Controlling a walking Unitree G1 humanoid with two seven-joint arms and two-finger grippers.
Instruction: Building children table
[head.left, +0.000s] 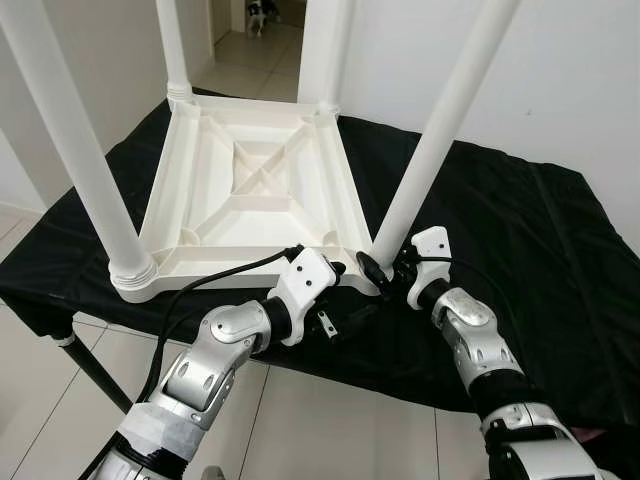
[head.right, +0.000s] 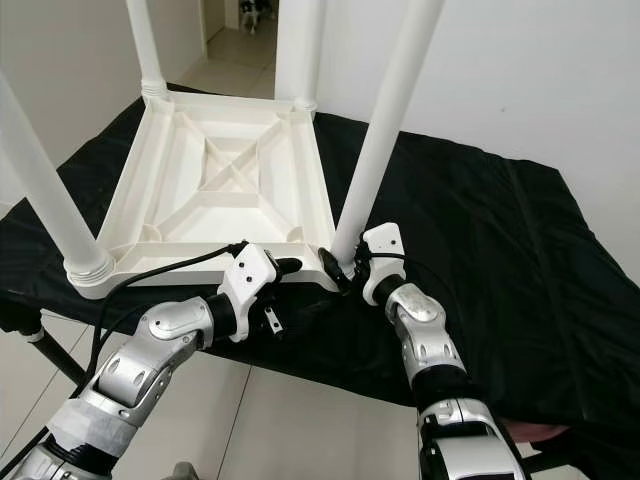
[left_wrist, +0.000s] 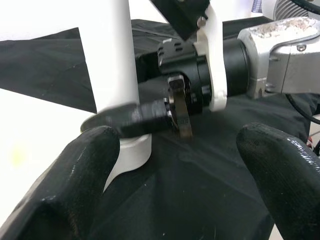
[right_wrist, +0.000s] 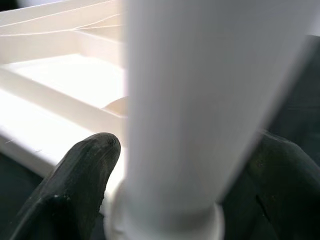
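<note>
A white plastic children's table (head.left: 250, 215) lies upside down on a black-covered work table, all of its legs pointing up. My right gripper (head.left: 385, 270) is at the base of the near right leg (head.left: 430, 150), one black finger on each side of it, open around the leg; the right wrist view shows the leg (right_wrist: 180, 100) between the fingertips (right_wrist: 90, 175). My left gripper (head.left: 348, 297) is open beside the table's near right corner, just left of that leg, with nothing between its fingers (left_wrist: 75, 185).
The black cloth (head.left: 520, 230) hangs over the work table's front edge, with free cloth to the right. A black cable (head.left: 220, 275) runs along the near rim. A dark stand leg (head.left: 95, 365) rises from the tiled floor at left. A doorway (head.left: 262, 20) opens behind.
</note>
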